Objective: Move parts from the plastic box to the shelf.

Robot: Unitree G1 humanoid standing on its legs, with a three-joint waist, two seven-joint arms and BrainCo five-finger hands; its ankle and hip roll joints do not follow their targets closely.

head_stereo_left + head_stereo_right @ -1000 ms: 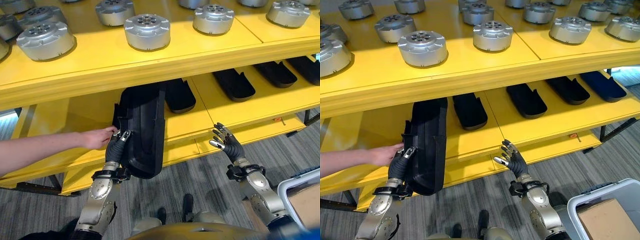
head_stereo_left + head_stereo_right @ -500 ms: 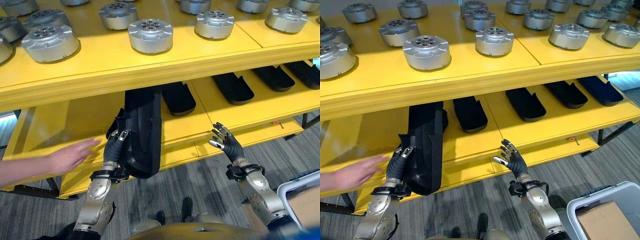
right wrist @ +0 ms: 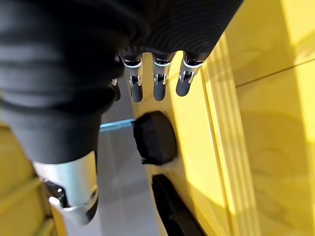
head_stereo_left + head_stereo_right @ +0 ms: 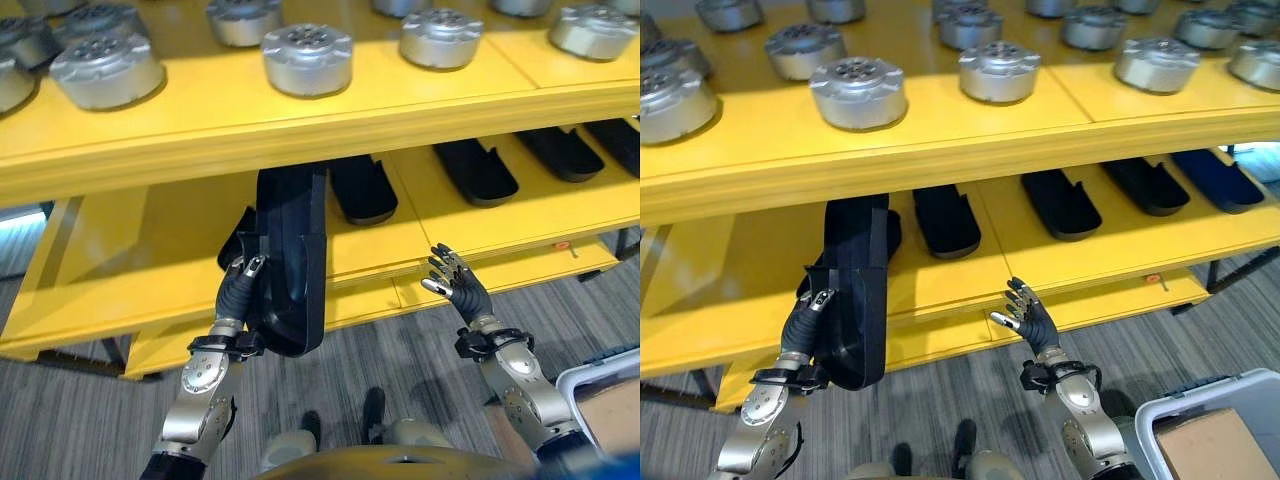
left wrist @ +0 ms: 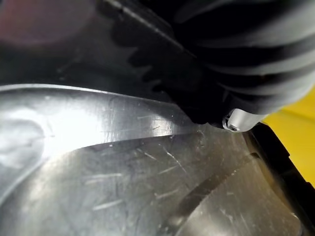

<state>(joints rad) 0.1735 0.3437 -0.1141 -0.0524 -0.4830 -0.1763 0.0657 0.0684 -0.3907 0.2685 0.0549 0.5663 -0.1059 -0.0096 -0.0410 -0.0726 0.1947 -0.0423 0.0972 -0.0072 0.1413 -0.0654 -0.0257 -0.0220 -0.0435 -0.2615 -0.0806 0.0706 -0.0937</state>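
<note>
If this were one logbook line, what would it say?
left hand: gripping long black part, sliding it onto lower shelf | right hand: open, empty | silver discs: upper shelf

Left hand (image 4: 238, 290) raised at 9 o'clock, forearm near vertical, fingers (image 4: 250, 268) curled onto black part (image 4: 290, 260), gripping its edge. Right hand (image 4: 458, 292) at 3 o'clock, lifted free, palm facing inward, fingers (image 4: 440, 262) spread and straight, holding nothing, forearm angled from 5 o'clock.

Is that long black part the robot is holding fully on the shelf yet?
Not fully. The long black part has its far end under the upper shelf, while its near end overhangs the lower shelf's edge, gripped by the left hand.
</note>
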